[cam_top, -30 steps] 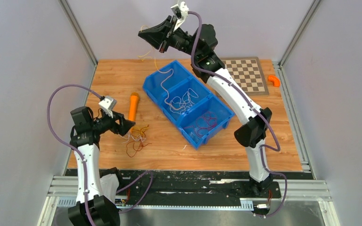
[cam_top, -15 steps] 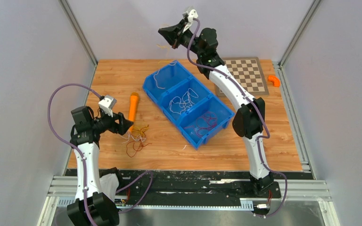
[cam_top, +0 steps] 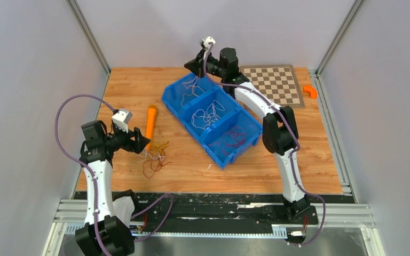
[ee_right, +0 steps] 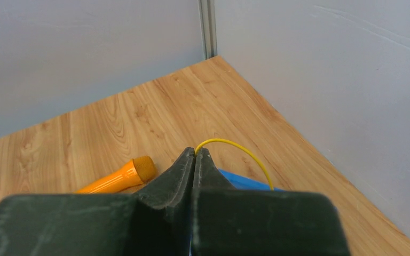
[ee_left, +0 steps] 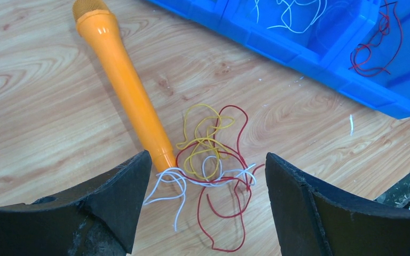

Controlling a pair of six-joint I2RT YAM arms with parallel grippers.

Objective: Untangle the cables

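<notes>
A small tangle of red, yellow and white cables lies on the wooden table beside an orange toy microphone; it also shows in the left wrist view. My left gripper is open and empty, hovering just left of and above the tangle. My right gripper is shut on a yellow cable over the far compartment of the blue bin. The bin's compartments hold white cables and red cables.
The orange microphone lies left of the bin, touching the tangle. A checkerboard and a small orange piece sit at the back right. Grey walls enclose the table on three sides.
My right gripper has come down and rightward from high above the table to the bin's far compartment, carrying the cable. The left arm and the tangle have stayed put.
</notes>
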